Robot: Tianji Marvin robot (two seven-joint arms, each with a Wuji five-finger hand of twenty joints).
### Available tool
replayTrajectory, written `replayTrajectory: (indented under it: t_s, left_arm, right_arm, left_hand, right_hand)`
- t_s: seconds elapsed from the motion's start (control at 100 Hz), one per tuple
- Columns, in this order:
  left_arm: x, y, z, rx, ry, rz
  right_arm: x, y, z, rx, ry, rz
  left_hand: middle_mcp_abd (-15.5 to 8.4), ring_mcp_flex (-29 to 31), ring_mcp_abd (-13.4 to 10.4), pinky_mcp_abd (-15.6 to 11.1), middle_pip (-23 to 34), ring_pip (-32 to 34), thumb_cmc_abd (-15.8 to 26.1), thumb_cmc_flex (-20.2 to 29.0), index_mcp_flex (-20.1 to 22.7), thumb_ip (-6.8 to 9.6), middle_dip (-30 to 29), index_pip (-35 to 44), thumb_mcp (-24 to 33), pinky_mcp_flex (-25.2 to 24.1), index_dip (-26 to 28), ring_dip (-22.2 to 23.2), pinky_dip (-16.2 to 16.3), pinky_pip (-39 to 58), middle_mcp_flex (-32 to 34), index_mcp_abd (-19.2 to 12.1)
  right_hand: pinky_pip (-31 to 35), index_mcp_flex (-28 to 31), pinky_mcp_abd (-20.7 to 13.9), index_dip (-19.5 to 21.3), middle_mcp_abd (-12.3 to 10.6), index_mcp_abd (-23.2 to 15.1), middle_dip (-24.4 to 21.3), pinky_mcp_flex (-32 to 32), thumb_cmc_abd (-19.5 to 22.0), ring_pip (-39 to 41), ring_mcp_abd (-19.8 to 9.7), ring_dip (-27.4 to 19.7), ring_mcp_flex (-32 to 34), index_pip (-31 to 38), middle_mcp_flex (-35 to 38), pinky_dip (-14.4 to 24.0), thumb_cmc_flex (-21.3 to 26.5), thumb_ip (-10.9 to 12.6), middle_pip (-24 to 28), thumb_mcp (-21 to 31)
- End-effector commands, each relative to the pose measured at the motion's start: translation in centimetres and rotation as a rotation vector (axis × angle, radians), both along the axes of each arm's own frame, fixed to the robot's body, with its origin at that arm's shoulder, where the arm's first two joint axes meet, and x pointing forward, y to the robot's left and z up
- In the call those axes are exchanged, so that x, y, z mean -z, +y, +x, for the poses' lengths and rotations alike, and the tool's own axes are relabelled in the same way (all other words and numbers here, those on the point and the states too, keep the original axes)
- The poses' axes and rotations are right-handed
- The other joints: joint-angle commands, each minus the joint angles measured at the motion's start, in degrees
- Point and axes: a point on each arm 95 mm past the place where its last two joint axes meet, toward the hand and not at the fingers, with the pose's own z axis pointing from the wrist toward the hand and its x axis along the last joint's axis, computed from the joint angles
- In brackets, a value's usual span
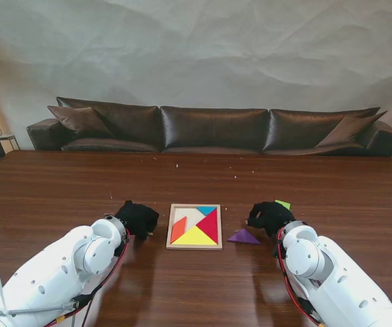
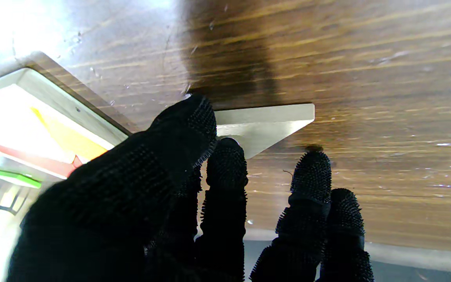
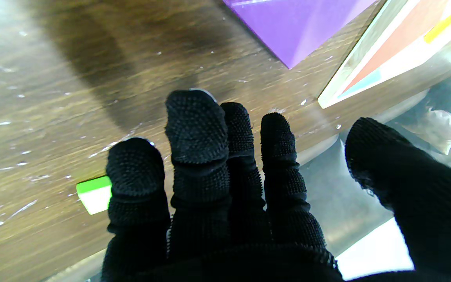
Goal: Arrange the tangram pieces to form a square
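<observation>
Left robot hand (image 1: 138, 219): nearest the camera on the tray's left side, black-gloved, resting on the counter just beside the tray; in the left wrist view its thumb and a finger pinch a pale triangle between them
Right robot hand (image 1: 269, 216): on the tray's right side, well clear of its edge, fingers (image 3: 196, 125) loosely apart and holding nothing
Tray (image 1: 169, 235): square pale wooden frame lying flat on the counter between the two hands, partly filled with coloured pieces
Pieces in tray: red triangle (image 1: 210, 223) on the right, yellow triangle (image 1: 196, 238) along the near edge, orange piece (image 1: 178, 229) on the left, small blue triangle (image 1: 206, 210) at the far edge, cream piece (image 1: 190, 218) in the middle
Purple triangle (image 1: 243, 237): flat on the counter just right of the tray, apart from it, nearer to me than the right hand
Green piece (image 1: 283, 204): on the counter right of the tray, at the far side of the right hand; its shape is mostly hidden, perhaps a small square
Pale triangle (image 2: 264, 123): outside the tray on its left, held between the left fingertips; hidden in the stand's view
Counter (image 1: 59, 197): dark brown wood with scattered pale specks
Sofa (image 1: 213, 129): dark leather, beyond the counter's far edge, behind the tray
</observation>
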Motion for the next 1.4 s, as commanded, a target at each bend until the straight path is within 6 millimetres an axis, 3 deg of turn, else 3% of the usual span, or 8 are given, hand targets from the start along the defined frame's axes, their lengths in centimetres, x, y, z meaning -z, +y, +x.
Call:
replayTrajectory:
  t_s: [0.0, 0.13, 0.25, 0.45, 0.67, 0.81, 1.14, 1.39]
  left_arm:
    - [3.5, 0.6, -2.0, -0.004, 0.116, 0.022]
    - [2.9, 0.9, -1.8, 0.005, 0.106, 0.004]
    - [2.3, 1.0, -1.5, 0.006, 0.1, -0.029]
    - [1.0, 1.3, -1.1, 0.012, 0.067, -0.06]
    - [-0.3, 2.2, -0.6, -0.007, 0.017, -0.051]
    - [-0.5, 2.7, -0.4, -0.024, 0.012, -0.047]
    - [-1.8, 3.7, 0.4, -0.055, -0.024, -0.151]
    - [-2.6, 4.3, 1.8, -0.08, -0.071, -0.055]
  right_arm:
    - [0.3, 0.3, -0.2, -0.013, 0.016, 0.003]
    - [0.3, 0.3, -0.1, -0.013, 0.019, 0.002]
    - [0.3, 0.3, -0.1, -0.012, 0.018, 0.002]
    - [0.3, 0.2, -0.1, -0.01, 0.021, 0.002]
    - [0.3, 0.2, -0.1, -0.01, 0.021, 0.002]
    - [0.3, 0.2, 0.0, -0.011, 0.022, 0.001]
    - [0.4, 0.2, 0.0, -0.013, 0.028, -0.001]
    - [0.4, 0.2, 0.0, -0.013, 0.028, 0.0]
  left_hand:
    - [1.41, 1.45, -7.67, -0.86, -5.75, -12.22, 0.73, 1.17, -1.72, 0.63, -2.11, -0.37, -0.9, 2.85, -0.33, -6.49, 1.84, 8.28, -3.56, -0.4]
    - [1.53, 0.34, -7.57, -1.13, -6.84, -12.72, 0.85, -0.35, -2.43, 0.54, -8.16, -4.22, -1.22, 2.04, 0.31, -6.37, 2.3, 7.32, -9.91, -2.07]
    - [0.63, -0.55, -6.89, -0.61, -6.7, -13.43, 1.92, -0.07, -1.47, 1.03, -24.07, -6.74, -4.55, 1.28, -0.77, -6.4, 2.78, 5.89, -15.26, -3.74]
    - [0.56, -1.78, -6.71, -0.57, -10.87, -13.72, 2.04, -1.74, 1.02, 0.74, -30.69, -13.57, -5.84, -0.03, -4.27, -5.98, 3.59, 4.43, -18.1, -5.88]
    - [2.33, -2.82, -7.04, -1.48, -12.64, -12.19, 3.71, -6.9, 0.22, 1.09, -33.41, -26.8, -2.17, -0.97, -6.39, -3.92, 5.74, 3.97, -19.69, -3.32]
    - [2.62, -2.7, -7.29, -1.99, -13.08, -10.64, 5.73, -11.07, -1.17, 5.35, -33.51, -34.8, 1.84, -0.81, -8.36, -2.42, 6.8, 4.67, -19.96, -1.68]
    - [-1.17, 0.08, -8.59, -1.64, -18.98, -4.96, 9.57, -8.42, -2.9, 6.05, -41.24, -43.7, 0.43, 0.55, -14.17, 1.31, 8.87, 8.24, -24.56, -4.49]
    - [2.47, -3.32, -7.22, -2.64, -17.34, -7.73, 8.34, -12.56, -2.37, 5.69, -40.68, -49.29, 0.45, -0.1, -18.34, -0.01, 9.29, 9.07, -21.91, 0.55]
  right_hand:
    - [1.33, 0.19, -0.24, -0.09, 0.92, 0.3, -0.7, -0.86, 0.45, 0.58, 0.22, 0.24, 0.72, 0.6, 0.23, -0.3, -1.1, 0.44, 0.52, -0.51]
    - [1.34, 0.32, -0.23, -0.07, 0.8, 0.28, -0.67, -0.86, 0.44, 0.58, 0.23, 0.24, 0.7, 0.62, 0.33, -0.3, -1.12, 0.42, 0.56, -0.5]
    - [1.33, 0.3, -0.13, -0.06, 0.85, 0.23, -0.67, -0.86, 0.43, 0.57, 0.27, 0.24, 0.71, 0.62, 0.33, -0.3, -1.06, 0.42, 0.55, -0.46]
    - [1.33, 0.4, -0.13, -0.05, 0.92, 0.31, -0.67, -0.86, 0.33, 0.6, 0.34, 0.24, 0.7, 0.61, 0.35, -0.3, -0.99, 0.4, 0.56, -0.39]
    - [1.33, 0.4, -0.13, -0.04, 0.82, 0.26, -0.66, -0.86, 0.26, 0.57, 0.17, 0.22, 0.73, 0.59, 0.36, -0.3, -1.02, 0.36, 0.56, -0.37]
    - [1.33, 0.34, -0.13, -0.04, 0.81, 0.31, -0.66, -0.86, 0.17, 0.57, 0.44, 0.23, 0.63, 0.57, 0.39, -0.3, -0.96, 0.35, 0.57, -0.31]
    - [1.33, 0.52, -0.13, -0.01, 0.84, 0.28, -0.65, -0.86, 0.08, 0.6, 0.38, 0.23, 0.68, 0.62, 0.53, -0.3, -0.9, 0.33, 0.6, -0.3]
    - [1.33, 0.43, -0.13, -0.01, 0.75, 0.31, -0.65, -0.86, 0.06, 0.58, 0.35, 0.23, 0.72, 0.6, 0.66, -0.3, -0.91, 0.31, 0.58, -0.27]
